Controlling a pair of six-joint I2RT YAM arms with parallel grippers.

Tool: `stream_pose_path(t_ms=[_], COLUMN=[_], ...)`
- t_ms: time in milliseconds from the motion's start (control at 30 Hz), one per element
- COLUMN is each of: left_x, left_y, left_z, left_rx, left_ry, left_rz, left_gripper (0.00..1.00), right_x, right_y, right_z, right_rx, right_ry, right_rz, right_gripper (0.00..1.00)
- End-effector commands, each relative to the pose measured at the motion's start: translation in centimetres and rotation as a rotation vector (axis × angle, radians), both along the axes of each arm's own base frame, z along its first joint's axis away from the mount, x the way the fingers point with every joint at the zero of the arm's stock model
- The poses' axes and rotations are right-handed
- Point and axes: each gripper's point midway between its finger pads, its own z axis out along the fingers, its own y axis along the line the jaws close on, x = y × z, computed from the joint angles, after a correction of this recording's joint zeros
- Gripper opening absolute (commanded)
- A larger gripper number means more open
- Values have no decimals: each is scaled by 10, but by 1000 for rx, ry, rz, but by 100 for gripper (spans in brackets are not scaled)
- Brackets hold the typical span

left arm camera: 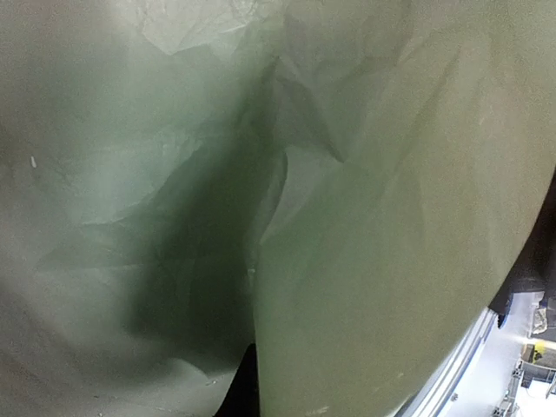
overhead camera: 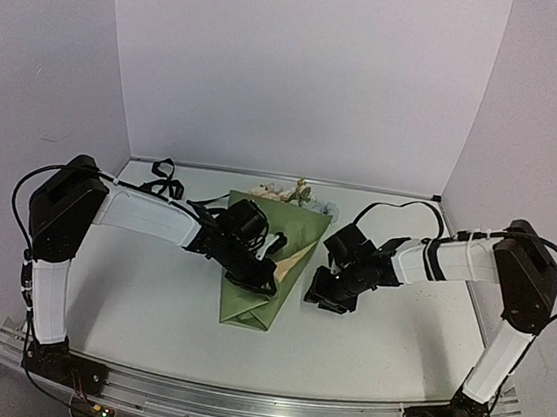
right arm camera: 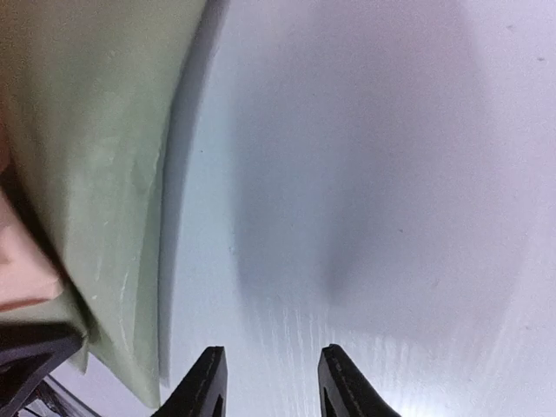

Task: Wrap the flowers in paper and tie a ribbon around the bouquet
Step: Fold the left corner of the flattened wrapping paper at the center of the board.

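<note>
One slip and the thin olive-green paper sheet (overhead camera: 245,310) could spring unfolded: left gripper (overhead camera: 261,275) shut against it, right gripper (right arm camera: 271,352) part-open, empty

A white counter (overhead camera: 148,294) stands enclosed by plain pale panels: a back wall (overhead camera: 294,69) behind it and a side wall (overhead camera: 44,61) at each end. An aluminium rail (overhead camera: 256,404) runs along the counter's near edge, under soft, even light.

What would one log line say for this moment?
paper folded over flowers | ribbon lying apart | left claw shut, over paper | right claw open, empty, beside paper
</note>
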Motion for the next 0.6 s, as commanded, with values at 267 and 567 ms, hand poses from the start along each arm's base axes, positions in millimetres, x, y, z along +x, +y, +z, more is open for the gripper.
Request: stream_pose_path(t_ms=[267,567], left_x=[6,8], left_y=[-9,-13], left_z=[7,7], left_rx=[17,16], left_ry=[-10,-4], left_rz=[-4,-6], left_gripper=[10,10], right_x=[52,84], right_y=[0,18], right_z=[96,105], right_rx=[174,223], right_ry=[-185,-175], right_rz=[-90,-113], right_gripper=[73,71])
